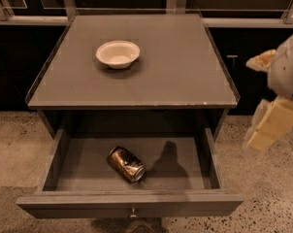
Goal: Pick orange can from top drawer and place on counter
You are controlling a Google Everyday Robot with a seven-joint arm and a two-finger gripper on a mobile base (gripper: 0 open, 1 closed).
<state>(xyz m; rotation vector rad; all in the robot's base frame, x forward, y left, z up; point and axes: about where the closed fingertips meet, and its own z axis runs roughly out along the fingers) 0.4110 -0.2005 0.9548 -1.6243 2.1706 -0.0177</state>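
The orange can (125,163) lies on its side on the floor of the open top drawer (185,171), left of the middle, its silver end towards the front right. The drawer is pulled fully out below the counter (175,67), with its small knob (133,210) on the front panel. My gripper (271,126), cream-coloured, hangs at the right edge of the view. It is outside the drawer, beyond its right wall and above the floor, well apart from the can.
A white bowl (118,54) stands on the counter, back left of centre. Dark cabinets and a metal rail (253,21) run behind the counter. Speckled floor (15,149) surrounds the unit. The gripper's shadow (168,161) falls on the drawer floor right of the can.
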